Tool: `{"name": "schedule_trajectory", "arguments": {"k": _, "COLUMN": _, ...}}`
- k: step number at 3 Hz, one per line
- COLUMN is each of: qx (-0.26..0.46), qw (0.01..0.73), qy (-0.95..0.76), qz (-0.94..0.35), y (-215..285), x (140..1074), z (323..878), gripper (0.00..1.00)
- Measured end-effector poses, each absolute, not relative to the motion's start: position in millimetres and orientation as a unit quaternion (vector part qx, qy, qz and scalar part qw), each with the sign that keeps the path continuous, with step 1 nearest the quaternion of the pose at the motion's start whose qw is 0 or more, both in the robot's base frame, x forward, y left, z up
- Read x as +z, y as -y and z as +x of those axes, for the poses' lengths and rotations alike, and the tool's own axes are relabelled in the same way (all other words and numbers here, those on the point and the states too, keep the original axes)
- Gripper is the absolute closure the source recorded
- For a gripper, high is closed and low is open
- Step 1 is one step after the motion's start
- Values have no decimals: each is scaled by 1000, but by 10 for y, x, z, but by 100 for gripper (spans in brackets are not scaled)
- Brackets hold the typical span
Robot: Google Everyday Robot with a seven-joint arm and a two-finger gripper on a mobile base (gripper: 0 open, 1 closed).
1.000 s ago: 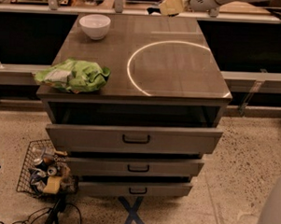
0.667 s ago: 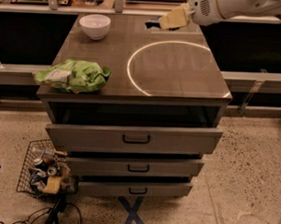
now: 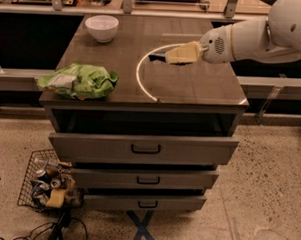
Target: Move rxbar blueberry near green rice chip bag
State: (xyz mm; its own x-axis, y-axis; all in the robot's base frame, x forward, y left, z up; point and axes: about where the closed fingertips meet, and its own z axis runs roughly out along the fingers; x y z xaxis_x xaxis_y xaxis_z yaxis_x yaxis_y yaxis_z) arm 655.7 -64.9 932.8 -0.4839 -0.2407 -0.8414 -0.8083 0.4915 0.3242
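The robot's white arm [image 3: 259, 36] comes in from the right, over the brown worktop [image 3: 197, 89]. At its end is the gripper [image 3: 171, 55], pale yellow, low over the back half of the worktop. The gripper is shut and is holding the rxbar blueberry.

The rxbar blueberry [image 3: 157, 55] is a small dark thing held above the worktop, right at the tip of the gripper. Part of it is hidden behind the gripper. It is in the air over the upper left part of a thin white ring [image 3: 138, 76] marked on the worktop.

The green rice chip bag [image 3: 78, 80] lies at the front left corner of the worktop, all crumpled. It is well apart from the bar. A white bowl [image 3: 101, 27] stands at the back left corner.

Under the worktop are three drawers [image 3: 189, 151], each pulled out a little. On the floor to the left is a wire basket [image 3: 27, 186] with cans in it.
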Motion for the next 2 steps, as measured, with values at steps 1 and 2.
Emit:
{"name": "schedule_trajectory", "arguments": {"k": 1, "qx": 416, "qw": 356, "qy": -768, "qz": -332, "y": 588, "x": 9067, "z": 6468, "gripper": 100}}
{"name": "schedule_trajectory", "arguments": {"k": 2, "qx": 433, "qw": 332, "qy": -768, "qz": -334, "y": 536, "x": 8874, "z": 6410, "gripper": 100}}
